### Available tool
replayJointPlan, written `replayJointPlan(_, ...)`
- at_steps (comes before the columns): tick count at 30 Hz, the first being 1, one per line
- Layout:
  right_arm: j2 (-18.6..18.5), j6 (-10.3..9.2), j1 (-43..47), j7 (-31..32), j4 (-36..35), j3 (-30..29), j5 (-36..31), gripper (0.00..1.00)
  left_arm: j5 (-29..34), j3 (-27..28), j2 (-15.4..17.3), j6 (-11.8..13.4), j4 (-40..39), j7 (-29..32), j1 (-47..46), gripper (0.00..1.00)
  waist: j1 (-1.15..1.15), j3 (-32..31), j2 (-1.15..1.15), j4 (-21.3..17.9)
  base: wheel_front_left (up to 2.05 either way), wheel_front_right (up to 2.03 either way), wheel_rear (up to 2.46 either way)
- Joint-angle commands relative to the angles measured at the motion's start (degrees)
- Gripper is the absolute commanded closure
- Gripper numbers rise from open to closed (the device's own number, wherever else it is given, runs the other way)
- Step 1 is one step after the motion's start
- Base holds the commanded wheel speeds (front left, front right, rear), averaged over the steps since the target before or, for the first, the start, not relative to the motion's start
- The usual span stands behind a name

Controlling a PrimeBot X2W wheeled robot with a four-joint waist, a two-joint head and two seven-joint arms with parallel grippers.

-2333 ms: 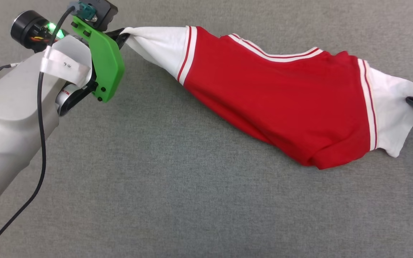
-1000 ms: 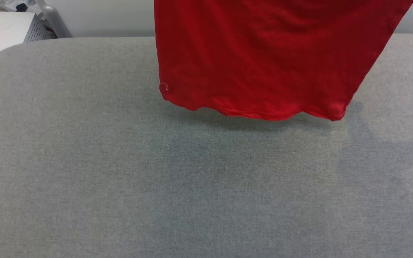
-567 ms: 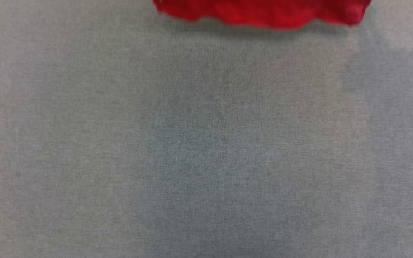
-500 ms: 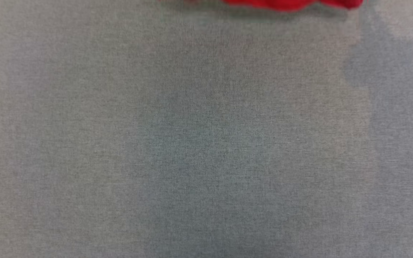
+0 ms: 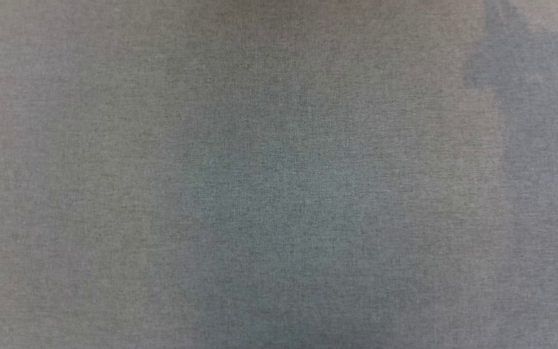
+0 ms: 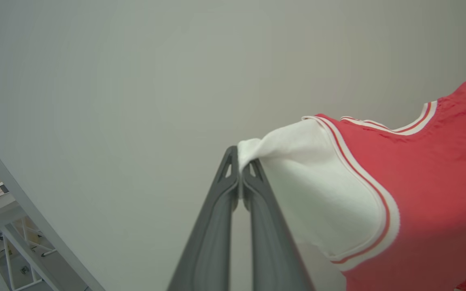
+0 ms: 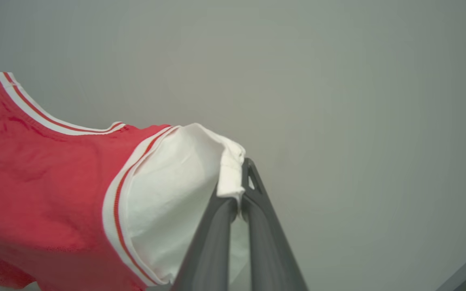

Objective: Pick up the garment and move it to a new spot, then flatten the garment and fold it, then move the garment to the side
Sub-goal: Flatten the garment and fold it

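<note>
The garment is a red T-shirt with white sleeves and red-and-white striped trim, hanging in the air in front of a pale wall. In the left wrist view my left gripper is shut on the tip of one white sleeve, the shirt spreading to the right. In the right wrist view my right gripper is shut on the hem of the other white sleeve, the garment stretching to the left. The striped neck trim sags between the two grips.
In the head view, grey fabric tabletop carries soft shadows at the upper right. A pale wall stands behind the shirt. A slanted metal frame and shelving sit at the lower left of the left wrist view.
The head camera has tilted down, so the red hem slid up and out of its picture, leaving grey tabletop. Earlier still, the shirt lay stretched on the table between both grippers.
</note>
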Motion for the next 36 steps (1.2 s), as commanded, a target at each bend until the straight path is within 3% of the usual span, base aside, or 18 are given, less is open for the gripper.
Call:
replayJointPlan(1, -0.4, -0.01, 2.6, -0.5, -0.5, 1.1, 1.2, 1.0, -0.6, -0.2, 0.7, -0.1, -0.5, -0.6, 3.1, 1.0, -0.01, -1.0, 0.0, -0.2, 0.0, 0.0, 0.0)
replayJointPlan(8, -2.0, -0.01, 13.4, -2.3, -4.5, 6.4, 6.4, 1.0, -2.1, 0.4, 2.4, 1.0, -5.0, -1.2, 17.2, 1.0, -0.01, -4.4, 0.0, 0.1, 0.0, 0.0, 0.0)
replayJointPlan(15, -5.1, -0.01, 27.6, -4.6, -10.8, 12.0, 11.4, 1.0, -2.5, 4.1, 6.5, 5.1, -15.6, -1.3, 35.7, 1.0, -0.01, -9.1, 0.0, 0.3, 0.0, 0.0, 0.0)
replayJointPlan(22, -9.3, -0.01, 42.3, -4.7, -17.4, 17.4, 15.1, 1.0, -3.9, 4.2, 11.3, 9.1, -25.0, -1.3, 55.5, 1.0, -0.01, -14.5, 0.0, 0.1, 0.0, 0.0, 0.0)
replayJointPlan(29, -10.5, -0.01, 56.6, -6.0, -20.2, 17.7, 19.8, 1.0, -9.5, 4.6, 14.3, 12.0, -31.6, -1.3, 71.9, 1.0, -0.01, -18.8, 0.0, 0.3, 0.0, 0.0, 0.0)
replayJointPlan(36, -10.8, -0.01, 68.6, -7.0, -20.9, 17.1, 21.5, 1.0, -12.4, 4.7, 14.4, 13.2, -32.8, -1.3, 81.9, 1.0, -0.01, -22.0, 0.0, 0.2, 0.0, 0.0, 0.0)
